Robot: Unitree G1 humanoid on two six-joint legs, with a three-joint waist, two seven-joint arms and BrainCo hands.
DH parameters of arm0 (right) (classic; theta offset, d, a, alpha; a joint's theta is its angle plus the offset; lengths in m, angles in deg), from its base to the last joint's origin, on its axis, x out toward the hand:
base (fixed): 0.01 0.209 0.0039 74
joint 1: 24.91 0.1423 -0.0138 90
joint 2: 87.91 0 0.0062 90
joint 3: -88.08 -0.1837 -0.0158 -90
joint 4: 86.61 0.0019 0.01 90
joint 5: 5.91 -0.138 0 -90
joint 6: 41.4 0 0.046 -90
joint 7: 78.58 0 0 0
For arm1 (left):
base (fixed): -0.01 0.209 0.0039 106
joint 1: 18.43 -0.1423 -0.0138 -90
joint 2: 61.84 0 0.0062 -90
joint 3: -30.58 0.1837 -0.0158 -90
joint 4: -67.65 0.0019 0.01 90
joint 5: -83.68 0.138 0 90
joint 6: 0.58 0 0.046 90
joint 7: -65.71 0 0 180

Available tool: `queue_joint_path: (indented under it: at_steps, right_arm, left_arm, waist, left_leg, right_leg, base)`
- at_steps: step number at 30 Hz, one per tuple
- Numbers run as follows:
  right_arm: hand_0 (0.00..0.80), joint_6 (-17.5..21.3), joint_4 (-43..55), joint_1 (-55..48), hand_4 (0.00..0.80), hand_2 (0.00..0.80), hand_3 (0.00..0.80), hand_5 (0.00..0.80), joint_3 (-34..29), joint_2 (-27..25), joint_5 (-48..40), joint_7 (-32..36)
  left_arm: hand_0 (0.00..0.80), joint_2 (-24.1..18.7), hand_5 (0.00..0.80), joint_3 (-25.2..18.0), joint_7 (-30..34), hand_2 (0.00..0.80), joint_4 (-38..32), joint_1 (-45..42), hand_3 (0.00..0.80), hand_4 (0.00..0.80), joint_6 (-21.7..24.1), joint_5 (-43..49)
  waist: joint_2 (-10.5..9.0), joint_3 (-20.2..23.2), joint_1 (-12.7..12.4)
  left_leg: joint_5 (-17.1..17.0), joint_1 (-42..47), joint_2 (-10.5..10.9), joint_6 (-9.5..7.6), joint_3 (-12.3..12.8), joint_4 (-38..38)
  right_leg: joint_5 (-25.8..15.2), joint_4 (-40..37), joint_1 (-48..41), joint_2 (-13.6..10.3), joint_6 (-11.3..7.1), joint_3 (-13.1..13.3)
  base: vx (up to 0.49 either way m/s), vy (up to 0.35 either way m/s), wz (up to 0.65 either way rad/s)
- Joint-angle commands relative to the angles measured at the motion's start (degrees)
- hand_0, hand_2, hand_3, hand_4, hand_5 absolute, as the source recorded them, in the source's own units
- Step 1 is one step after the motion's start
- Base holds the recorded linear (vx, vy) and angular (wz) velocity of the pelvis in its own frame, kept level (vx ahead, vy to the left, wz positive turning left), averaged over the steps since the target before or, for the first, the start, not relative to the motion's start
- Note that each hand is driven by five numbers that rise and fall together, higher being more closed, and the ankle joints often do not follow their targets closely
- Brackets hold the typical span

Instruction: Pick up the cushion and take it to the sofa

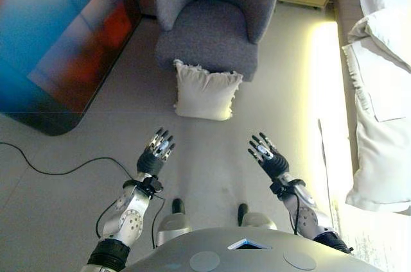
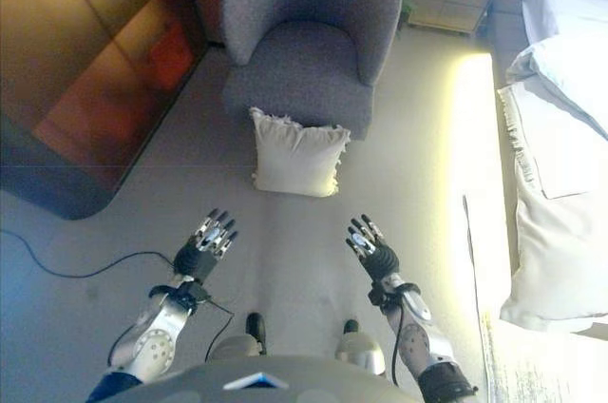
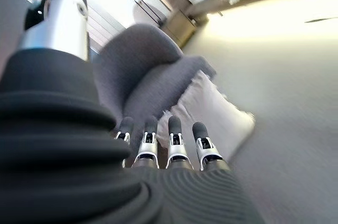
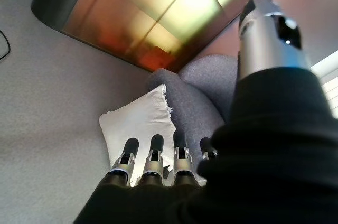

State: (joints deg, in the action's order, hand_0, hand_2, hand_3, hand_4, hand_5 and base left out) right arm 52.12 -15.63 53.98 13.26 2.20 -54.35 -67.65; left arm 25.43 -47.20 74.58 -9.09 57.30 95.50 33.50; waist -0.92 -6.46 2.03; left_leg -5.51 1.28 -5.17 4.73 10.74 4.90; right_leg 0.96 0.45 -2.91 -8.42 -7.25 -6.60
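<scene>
The cushion [image 1: 204, 91] stands on the floor against the grey armchair [image 1: 212, 15]. The left hand [image 1: 156, 150] and right hand [image 1: 266, 154] hang empty, fingers spread, well short. Soft stuffing could slip from an uneven squeeze.

Cushion [image 1: 204, 92]: cream-white, plain, fringed edge. Armchair [image 1: 215, 18]: grey, plain textured fabric. Floor [image 1: 115, 102]: pale grey carpet, no pattern seen. Glossy panel [image 1: 61, 34]: blue with orange-red patches. Bedding [image 1: 385, 92]: white. Both hands, left hand [image 1: 156, 151] and right hand [image 1: 267, 156]: silver fingers, dark tips.
</scene>
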Motion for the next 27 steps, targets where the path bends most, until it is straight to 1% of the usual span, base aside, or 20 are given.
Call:
queue_joint_path:
  at_steps: [1,2,3,4,5,6,7,9,11,13,14,16,18,20,22,23,25,27]
  right_arm:
    - [0.000,1.4,0.6,2.6,0.000,0.000,0.000,0.000,-0.9,2.9,1.0,-0.4]
    - [0.000,1.2,0.3,2.1,0.000,0.000,0.000,0.000,-0.8,2.9,2.0,-0.9]
    - [0.000,1.2,0.3,1.5,0.000,0.000,0.000,0.000,-0.7,2.7,2.6,-1.0]
    - [0.000,1.2,0.4,0.8,0.000,0.000,0.000,0.000,-0.6,2.5,2.5,-0.8]
    - [0.000,1.3,0.3,0.0,0.000,0.000,0.000,0.000,-0.6,2.5,2.3,-0.5]
    - [0.000,1.4,0.1,-0.6,0.000,0.000,0.000,0.000,-0.6,2.4,2.1,0.0]
    - [0.000,1.5,-0.2,-1.4,0.000,0.000,0.000,0.000,-0.7,2.3,2.2,0.4]
    - [0.000,1.8,-0.6,-2.3,0.000,0.000,0.000,0.000,-1.0,2.4,2.9,0.8]
    - [0.000,2.5,-1.3,-2.8,0.000,0.000,0.000,0.000,-1.1,2.4,3.2,0.9]
    - [0.000,2.3,-1.3,-2.5,0.000,0.000,0.000,0.000,-1.0,2.0,2.5,0.3]
    - [0.000,2.1,-1.7,-2.2,0.000,0.000,0.000,0.000,-1.1,1.8,2.0,0.2]
    - [0.000,1.2,-2.4,-1.5,0.000,0.000,0.000,0.000,-1.5,1.7,1.7,0.1]
    - [0.000,0.6,-3.0,-1.1,0.000,0.000,0.000,0.000,-1.9,1.8,1.5,0.2]
    - [0.000,1.1,-3.8,-1.1,0.000,0.000,0.000,0.000,-2.3,2.4,1.1,0.3]
    - [0.000,1.2,-4.2,-1.0,0.000,0.000,0.000,0.000,-3.0,2.6,1.3,0.7]
    - [0.000,1.0,-4.2,-1.1,0.000,0.000,0.000,0.000,-3.5,2.6,1.8,1.3]
    - [0.000,0.5,-4.2,-1.2,0.000,0.000,0.000,0.000,-3.4,2.3,2.9,1.6]
    - [0.000,-0.5,-3.5,-1.5,0.000,0.000,0.000,0.000,-3.1,2.0,3.8,1.3]
  left_arm:
    - [0.000,-2.5,0.000,-1.8,-0.1,0.000,-0.5,3.4,0.000,0.000,1.8,1.6]
    - [0.000,-2.4,0.000,-1.7,-0.4,0.000,-0.2,3.4,0.000,0.000,1.3,1.4]
    - [0.000,-2.4,0.000,-1.7,-0.5,0.000,0.1,3.4,0.000,0.000,0.7,1.3]
    - [0.000,-2.6,0.000,-1.5,-0.5,0.000,0.4,3.3,0.000,0.000,0.3,1.4]
    - [0.000,-2.7,0.000,-1.5,-0.5,0.000,0.5,3.1,0.000,0.000,0.1,1.9]
    - [0.000,-2.9,0.000,-1.7,-0.1,0.000,0.6,2.8,0.000,0.000,0.1,1.8]
    - [0.000,-3.1,0.000,-2.0,0.7,0.000,0.8,2.5,0.000,0.000,-0.1,1.4]
    - [0.000,-3.1,0.000,-2.5,1.3,0.000,0.6,2.0,0.000,0.000,-0.4,1.1]
    - [0.000,-3.0,0.000,-2.3,0.9,0.000,0.2,1.4,0.000,0.000,-0.1,1.5]
    - [0.000,-3.0,0.000,-1.6,0.4,0.000,-0.3,1.0,0.000,0.000,0.1,1.5]
    - [0.000,-3.2,0.000,-1.4,0.6,0.000,-0.4,0.7,0.000,0.000,0.3,1.7]
    - [0.000,-3.4,0.000,-1.3,1.3,0.000,0.1,0.1,0.000,0.000,0.6,1.9]
    - [0.000,-3.3,0.000,-1.4,2.2,0.000,0.9,-0.8,0.000,0.000,0.9,2.2]
    - [0.000,-2.9,0.000,-1.6,3.2,0.000,1.4,-1.5,0.000,0.000,1.0,3.1]
    - [0.000,-2.5,0.000,-1.6,3.4,0.000,1.1,-1.9,0.000,0.000,1.3,3.5]
    - [0.000,-2.4,0.000,-1.8,3.3,0.000,0.9,-2.0,0.000,0.000,1.4,3.4]
    - [0.000,-1.7,0.000,-1.4,2.0,0.000,0.9,-2.4,0.000,0.000,2.1,3.1]
    - [0.000,-1.3,0.000,-1.5,1.3,0.000,1.0,-3.1,0.000,0.000,2.1,2.5]
  waist:
    - [-0.03,-1.0,-1.6]
    - [0.57,-1.1,-1.2]
    - [1.23,-1.3,-0.8]
    - [1.71,-1.7,-0.2]
    - [1.89,-2.0,0.1]
    - [1.79,-2.1,0.5]
    - [1.52,-2.1,1.0]
    - [0.72,-2.1,2.0]
    - [-0.81,-2.1,3.2]
    - [-1.98,-2.2,4.2]
    - [-2.64,-2.1,4.6]
    - [-2.95,-2.2,5.1]
    - [-3.11,-2.1,5.3]
    - [-3.61,-2.6,5.5]
    - [-3.96,-3.2,5.7]
    - [-4.14,-3.2,5.9]
    - [-4.13,-2.3,6.4]
    - [-3.73,-1.2,6.9]
  left_leg:
    - [8.4,-3.5,4.3,-6.75,0.2,-9.5]
    - [8.8,-3.4,4.4,-7.19,0.0,-9.5]
    - [9.1,-3.2,4.4,-7.58,-0.2,-9.6]
    - [9.4,-2.9,4.5,-7.74,-0.3,-9.6]
    - [9.6,-2.6,4.7,-7.74,-0.4,-9.5]
    - [9.7,-2.3,5.0,-7.64,-0.6,-9.5]
    - [9.8,-1.8,5.5,-7.45,-1.1,-9.4]
    - [10.7,-1.1,6.3,-7.26,-2.0,-9.9]
    - [12.2,-0.4,7.6,-6.83,-3.2,-10.9]
    - [14.0,0.5,8.5,-6.58,-4.8,-11.3]
    - [14.9,1.1,9.1,-6.55,-5.7,-11.2]
    - [15.9,2.2,9.1,-6.59,-6.8,-11.1]
    - [16.7,3.1,9.0,-6.84,-7.5,-11.1]
    - [18.4,4.3,9.0,-6.95,-8.6,-12.0]
    - [20.0,4.9,8.5,-6.87,-8.9,-13.6]
    - [20.9,4.8,8.2,-7.07,-8.2,-14.8]
    - [21.6,6.2,6.8,-6.29,-6.6,-16.0]
    - [20.4,8.6,5.2,-5.44,-5.5,-15.8]
  right_leg:
    - [-3.5,18.3,5.5,-3.8,-1.42,-1.5]
    - [-5.0,23.2,7.8,-4.2,-1.00,-0.8]
    - [-6.1,28.4,10.6,-4.1,-0.62,0.2]
    - [-7.0,32.0,13.1,-3.7,-0.29,0.7]
    - [-7.7,34.0,14.8,-3.8,-0.20,1.0]
    - [-8.2,33.7,15.6,-3.6,-0.19,1.3]
    - [-8.4,31.4,16.0,-3.0,-0.22,1.8]
    - [-8.8,25.8,15.9,-2.4,-0.31,2.9]
    - [-9.8,15.4,15.9,-2.5,-1.15,5.0]
    - [-12.2,6.3,16.4,-2.4,-2.66,7.0]
    - [-14.4,1.3,17.2,-2.6,-3.54,8.0]
    - [-16.9,-3.3,18.0,-2.4,-4.24,8.7]
    - [-17.9,-4.7,19.6,-2.1,-4.45,9.1]
    - [-19.4,-4.8,21.3,-2.6,-4.53,8.8]
    - [-19.3,-2.2,22.1,-2.9,-4.37,8.6]
    - [-18.1,-1.0,22.0,-3.4,-4.56,8.1]
    - [-17.0,0.7,21.4,-3.7,-4.56,6.5]
    - [-16.0,3.1,21.0,-2.8,-4.21,5.9]
  base:
    - [0.072,0.206,0.03]
    - [0.063,0.245,-0.06]
    - [0.050,0.232,-0.16]
    - [0.052,0.199,-0.11]
    - [0.066,0.135,0.02]
    - [0.109,0.071,0.15]
    - [0.145,0.004,0.14]
    - [0.193,-0.072,0.18]
    - [0.249,-0.154,0.20]
    - [0.311,-0.176,0.50]
    - [0.365,-0.173,0.69]
    - [0.380,-0.156,0.46]
    - [0.399,-0.152,0.14]
    - [0.425,-0.168,-0.07]
    - [0.381,-0.151,0.15]
    - [0.381,-0.147,0.41]
    - [0.453,-0.162,0.35]
    - [0.418,-0.156,0.20]
